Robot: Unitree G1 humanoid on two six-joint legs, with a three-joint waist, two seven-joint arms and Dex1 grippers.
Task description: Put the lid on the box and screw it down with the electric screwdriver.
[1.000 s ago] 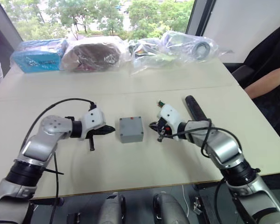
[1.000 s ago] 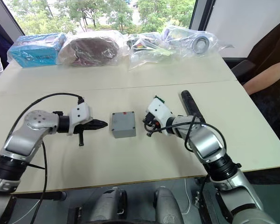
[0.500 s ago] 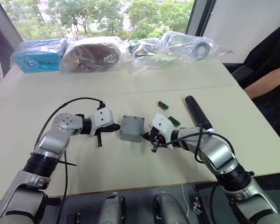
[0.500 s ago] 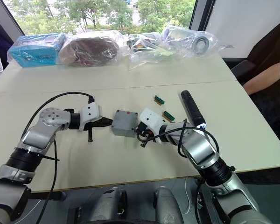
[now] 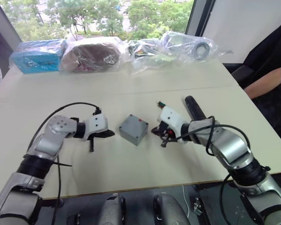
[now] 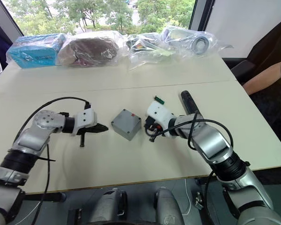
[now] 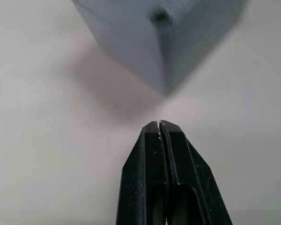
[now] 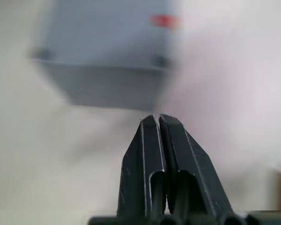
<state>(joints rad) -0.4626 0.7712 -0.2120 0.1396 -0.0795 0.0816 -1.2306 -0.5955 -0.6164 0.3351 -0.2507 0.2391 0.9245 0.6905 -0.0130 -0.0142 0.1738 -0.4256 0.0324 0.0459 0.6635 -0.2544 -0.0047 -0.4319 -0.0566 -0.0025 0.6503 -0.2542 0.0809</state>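
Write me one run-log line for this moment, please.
lid on box, rotated corner-on | left gripper shut, beside it, apart | right gripper shut, beside it, apart | electric screwdriver on table, unheld

The table [image 5: 131, 161] has a pale cream top, and a seam runs across it from side to side. Near the middle lies the box [image 5: 133, 129] with the lid on it, grey, turned with one corner toward the robot. To the right of it lies the electric screwdriver [image 5: 193, 106], black. A small green block [image 6: 157, 99] lies just beside it, perhaps a connector. Along the far edge lie several clear plastic bags [image 5: 187, 46], a brown bundle [image 5: 91, 54] and a blue package [image 5: 37, 54].
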